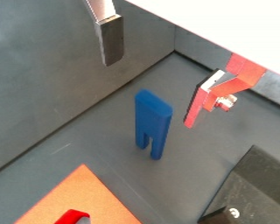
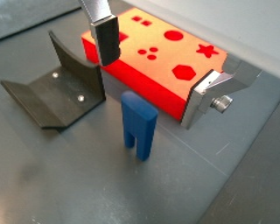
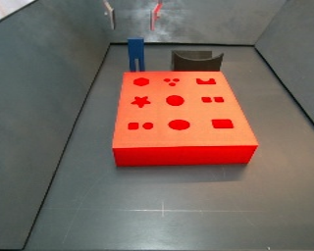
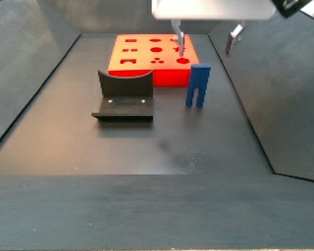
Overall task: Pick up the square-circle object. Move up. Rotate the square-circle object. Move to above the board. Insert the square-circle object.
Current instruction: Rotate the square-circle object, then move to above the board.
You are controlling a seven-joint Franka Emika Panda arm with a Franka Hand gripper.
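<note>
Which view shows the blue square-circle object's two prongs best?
A wrist view shows the square-circle object whole, prongs down, below the open claw. The wrist view at shows them too; side views and show it small, prongs unclear.

Gripper point(image 2: 154, 68) raised, pointing down, fingers point(image 2: 106, 39) spread wide, empty.

We find no readable text, label, brand or number anywhere, neither on the board point(image 3: 180, 113) nor near the gripper point(image 2: 154, 63).
</note>
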